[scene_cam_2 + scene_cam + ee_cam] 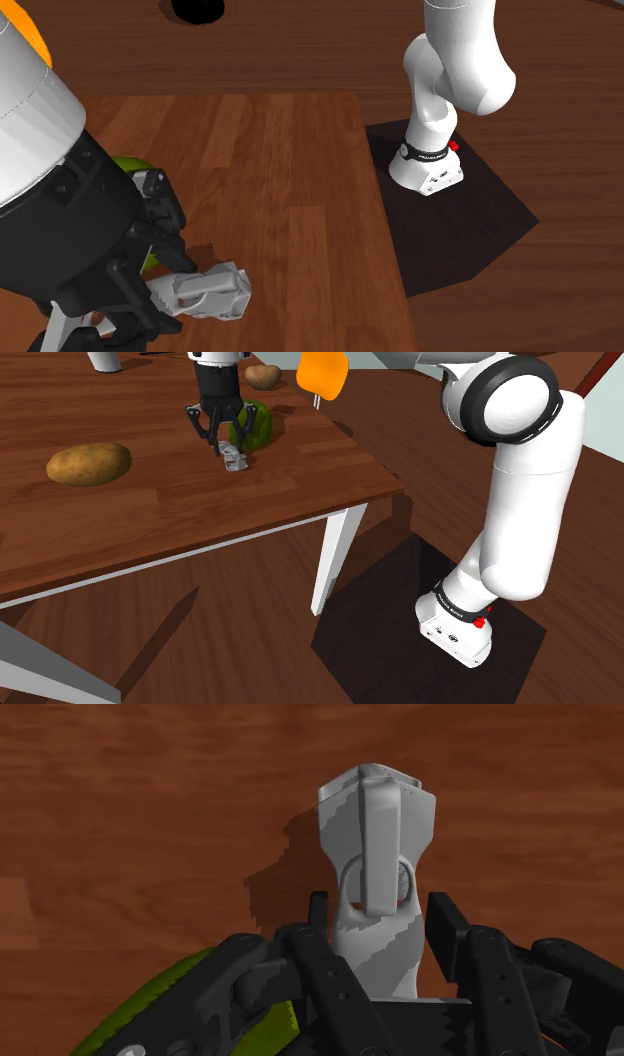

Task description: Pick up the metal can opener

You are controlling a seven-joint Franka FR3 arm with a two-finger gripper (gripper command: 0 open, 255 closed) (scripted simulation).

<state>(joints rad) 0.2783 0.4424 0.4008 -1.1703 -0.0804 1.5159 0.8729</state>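
Grey can opener (375,814) is clamped by the black end effector (378,909), just beside a green vegetable (256,424).

The worktop (150,512) shows reddish-brown wood planks with clear grain and a soft sheen. The can opener (375,834) is pale grey, smooth and matt. The pincer (379,904) is matt black, the arm (525,502) glossy white. The potato (88,464) has dull, mottled skin.
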